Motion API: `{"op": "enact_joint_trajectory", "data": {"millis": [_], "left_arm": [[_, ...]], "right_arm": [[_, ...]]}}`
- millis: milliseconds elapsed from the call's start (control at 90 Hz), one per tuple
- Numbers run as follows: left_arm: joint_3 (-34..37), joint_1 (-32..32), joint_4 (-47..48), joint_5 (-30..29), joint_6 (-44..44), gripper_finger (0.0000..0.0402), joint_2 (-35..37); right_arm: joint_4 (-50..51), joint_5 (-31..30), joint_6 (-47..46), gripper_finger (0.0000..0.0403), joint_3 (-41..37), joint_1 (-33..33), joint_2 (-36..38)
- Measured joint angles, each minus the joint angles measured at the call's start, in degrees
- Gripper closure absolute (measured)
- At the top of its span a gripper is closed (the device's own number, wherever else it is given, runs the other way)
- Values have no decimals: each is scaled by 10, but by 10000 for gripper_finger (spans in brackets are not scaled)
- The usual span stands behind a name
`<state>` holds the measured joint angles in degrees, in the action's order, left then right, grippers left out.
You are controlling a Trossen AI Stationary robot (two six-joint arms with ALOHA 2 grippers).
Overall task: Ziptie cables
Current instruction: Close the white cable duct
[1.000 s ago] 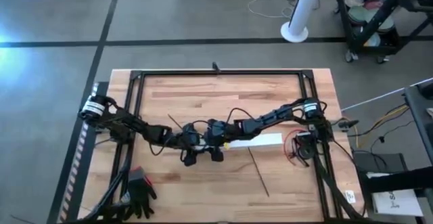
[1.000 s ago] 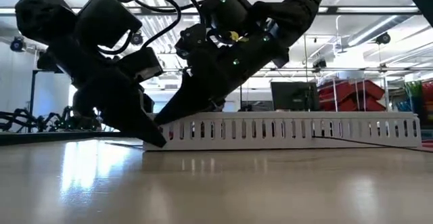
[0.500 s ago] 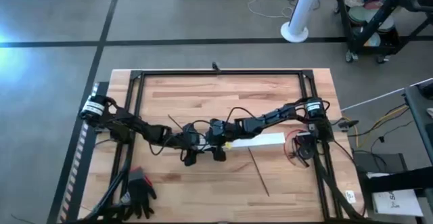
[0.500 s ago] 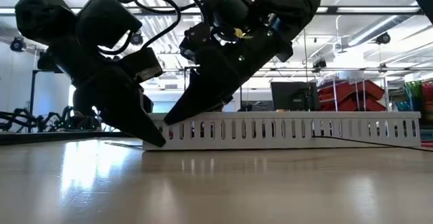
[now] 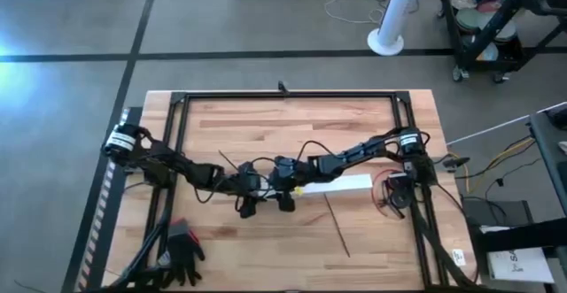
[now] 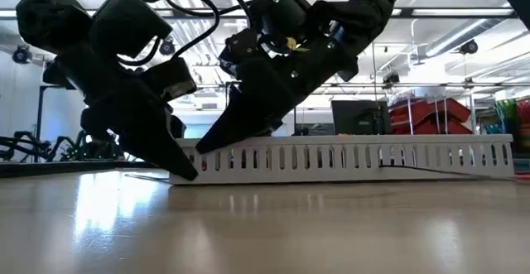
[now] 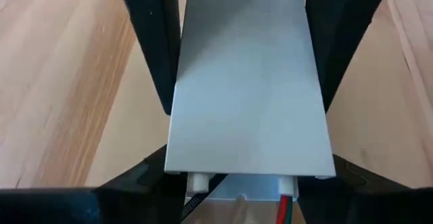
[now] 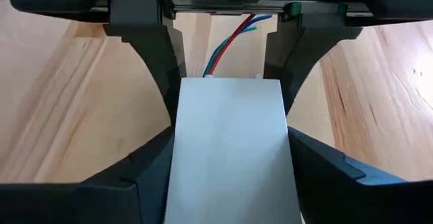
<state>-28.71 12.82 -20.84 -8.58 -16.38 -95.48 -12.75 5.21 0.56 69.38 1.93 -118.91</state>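
A long white flat strip [image 5: 332, 185] with slotted, comb-like side walls lies on the butcher-block wooden table [image 5: 292, 125], near its middle. Both dark arms reach in low and meet over the strip's end toward 9 o'clock. The left gripper [image 5: 251, 206] has its jaws spread astride the smooth pale strip; the right gripper [image 5: 285, 203] straddles the same end likewise, jaws apart on either side, gripping nothing clearly. The cables [image 5: 388, 192], red, green, blue and black, come out of the strip's end by the grippers. A thin dark stick [image 5: 337, 227] lies toward 5 o'clock. Since half a second ago, the strip has shifted slightly left in the low view.
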Motion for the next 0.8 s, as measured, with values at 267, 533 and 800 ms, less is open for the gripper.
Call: {"op": "enact_joint_trajectory", "data": {"millis": [267,533,800], "left_arm": [[0,0,0,1,7,198,0],[14,0,19,8,6,188,63],[56,5,21,17,-32,148,101]], "right_arm": [[-15,-3,-2,176,0,0,-2],[-25,-9,-2,167,-1,0,-4],[-13,-6,4,178,-4,-1,-3]]}}
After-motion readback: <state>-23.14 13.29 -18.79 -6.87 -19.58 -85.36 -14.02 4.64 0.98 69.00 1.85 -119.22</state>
